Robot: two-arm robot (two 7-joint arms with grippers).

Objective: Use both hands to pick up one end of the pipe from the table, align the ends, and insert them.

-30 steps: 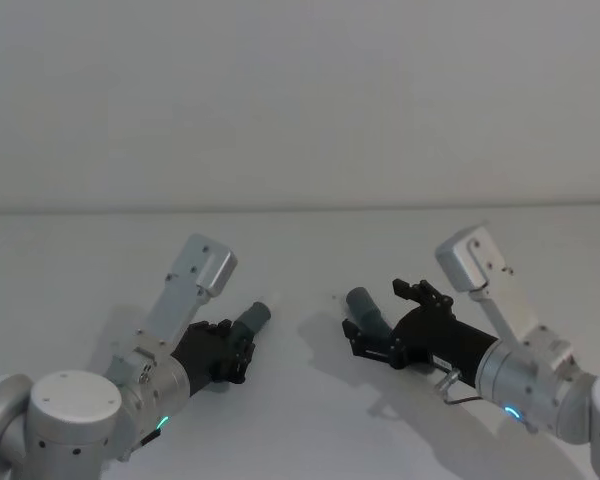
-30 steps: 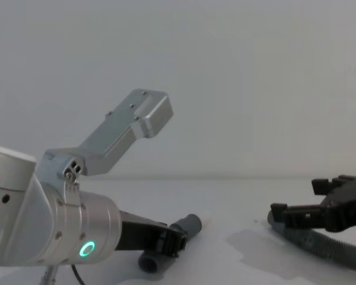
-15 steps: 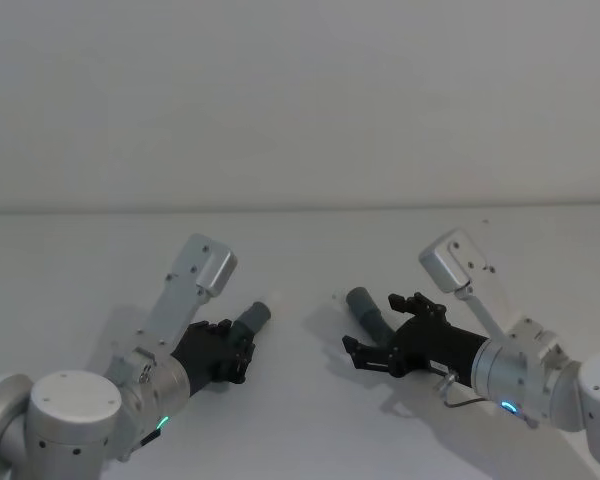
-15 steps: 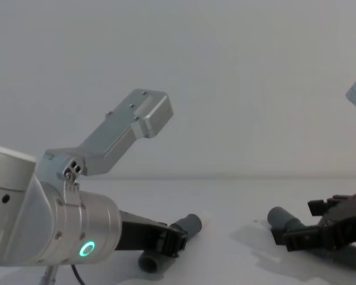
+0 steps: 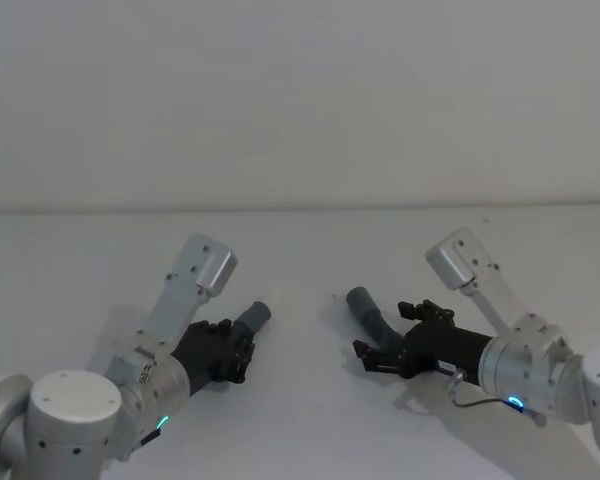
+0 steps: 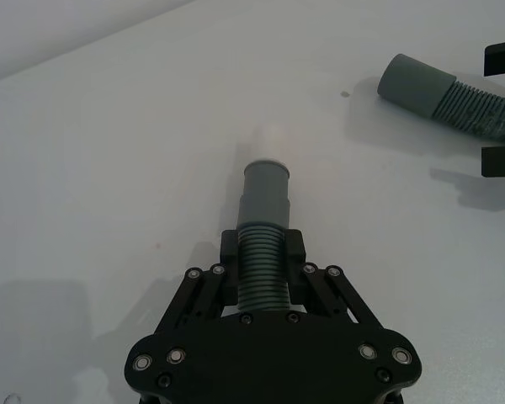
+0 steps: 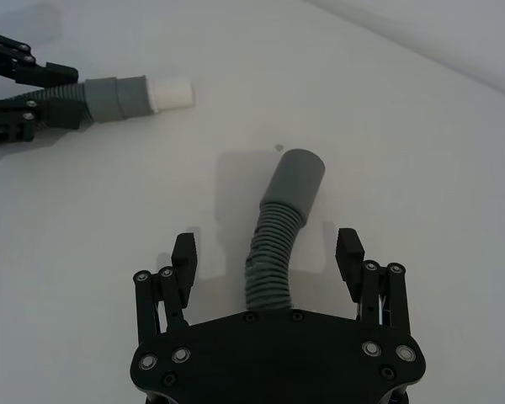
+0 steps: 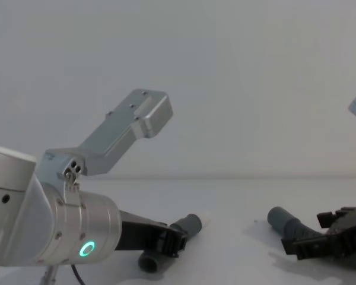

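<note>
The short hose [image 6: 263, 252] is clamped in the left gripper [image 5: 238, 348] just above the table [image 7: 421, 151]. Its white tip [image 6: 272, 137] is well apart from the socket [image 7: 296, 177] of the long hose [image 7: 273, 244]. The right gripper [image 7: 267, 247] straddles the long hose, fingers wide apart and not touching it.

Bright, even diffuse light; soft pale shadows on white table [image 5: 310, 440].
</note>
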